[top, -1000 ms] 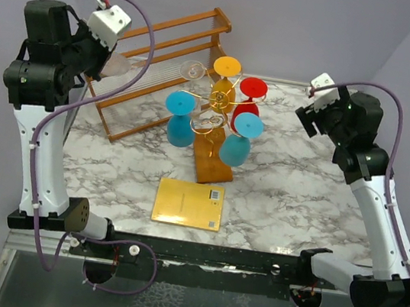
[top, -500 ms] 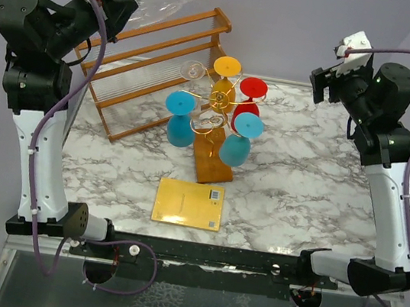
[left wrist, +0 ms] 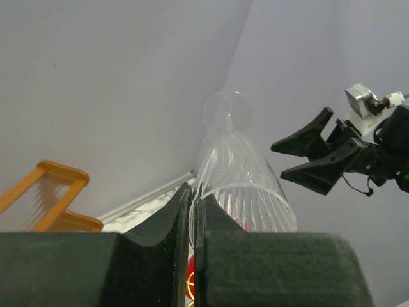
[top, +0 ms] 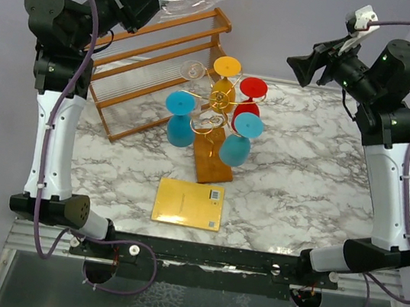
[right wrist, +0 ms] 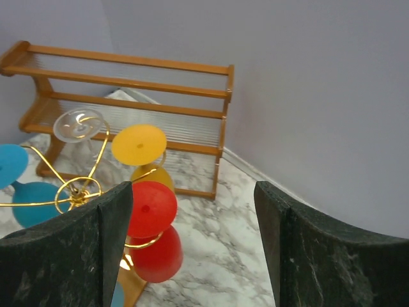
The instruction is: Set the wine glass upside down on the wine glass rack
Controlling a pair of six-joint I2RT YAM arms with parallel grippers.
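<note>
L gripper [top: 151, 8] clamps glass [top: 183, 0] at the bowl, now raised high over shelf [top: 167, 46] — well apart from rack [top: 213, 164]; R gripper [top: 296, 67] (fingers spread) has swung to face it — prob. a handover.

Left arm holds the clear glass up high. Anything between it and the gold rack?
Nothing visible in the air between the wine glass in the left gripper and the wine glass rack. The wooden shelf lies lower, under that path. Hanging glasses crowd the rack, one blue glass and a clear glass on the approach side.
</note>
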